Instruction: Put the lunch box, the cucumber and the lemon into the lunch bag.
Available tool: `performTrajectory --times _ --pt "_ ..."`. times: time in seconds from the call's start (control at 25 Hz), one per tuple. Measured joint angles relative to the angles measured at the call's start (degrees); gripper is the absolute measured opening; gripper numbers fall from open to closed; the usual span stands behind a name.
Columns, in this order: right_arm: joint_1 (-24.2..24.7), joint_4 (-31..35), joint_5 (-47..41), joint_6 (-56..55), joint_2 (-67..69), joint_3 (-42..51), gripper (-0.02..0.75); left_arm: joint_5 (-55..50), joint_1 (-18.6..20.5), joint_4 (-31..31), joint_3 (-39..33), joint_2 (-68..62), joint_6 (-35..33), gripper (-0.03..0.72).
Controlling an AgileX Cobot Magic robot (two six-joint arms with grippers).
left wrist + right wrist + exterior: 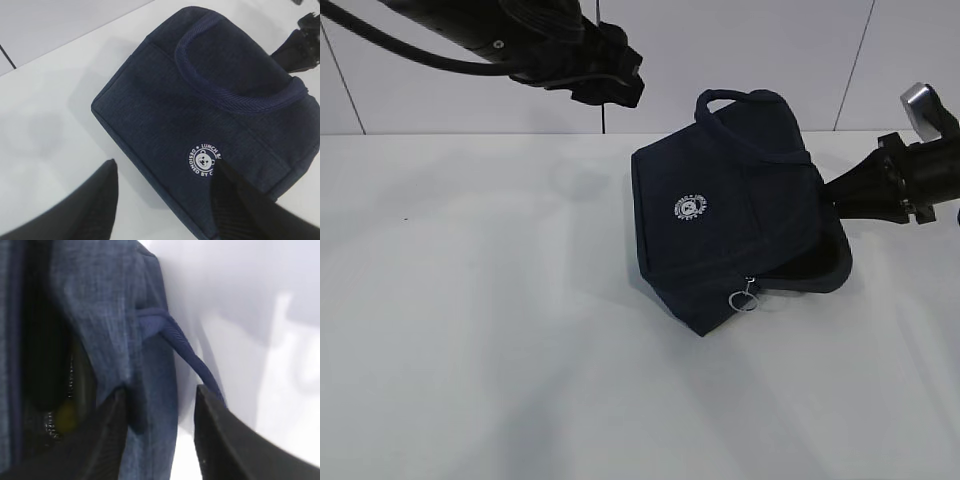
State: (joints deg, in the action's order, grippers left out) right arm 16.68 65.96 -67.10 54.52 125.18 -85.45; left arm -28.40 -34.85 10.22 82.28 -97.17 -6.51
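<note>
Boxy dark navy fabric lunch bag (730, 215) is seen tipped on the white worktop (470, 350), right of centre toward the back edge, round white logo (691, 209) facing front, metal ring pull (745, 300) hanging low. Bag wall fabric lies between the still part-open right gripper (160, 435) jaws at the bag's right side. Left gripper (165, 200) is held open above the bag, apart from it.

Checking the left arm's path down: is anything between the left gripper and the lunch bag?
Nothing: in the left wrist view the left gripper hangs open just above the lunch bag, with no other object between them.
</note>
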Motion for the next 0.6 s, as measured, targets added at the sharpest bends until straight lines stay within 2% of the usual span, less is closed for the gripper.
performTrajectory --times 0.16,0.28,0.36,0.52,0.6 --pt "-0.11 0.71 -0.10 0.41 1.69 -0.23 0.320 0.00 0.00 -0.75 0.00 0.00 0.00 0.424" --pt "-0.57 1.67 -0.10 1.93 1.74 -0.23 0.282 -0.04 0.00 -1.10 0.00 0.00 0.00 0.424" --pt "-0.68 2.72 -0.10 2.68 1.74 -0.23 0.231 -0.13 0.00 -1.10 0.00 0.00 0.00 0.424" --pt "-0.68 4.34 -0.12 4.45 1.84 -0.50 0.039 -0.17 0.00 -1.24 0.00 0.00 0.00 0.424" --pt "-0.99 4.58 -0.12 4.78 1.82 -1.53 0.008 -0.39 0.00 -1.24 0.00 0.00 0.00 0.424"
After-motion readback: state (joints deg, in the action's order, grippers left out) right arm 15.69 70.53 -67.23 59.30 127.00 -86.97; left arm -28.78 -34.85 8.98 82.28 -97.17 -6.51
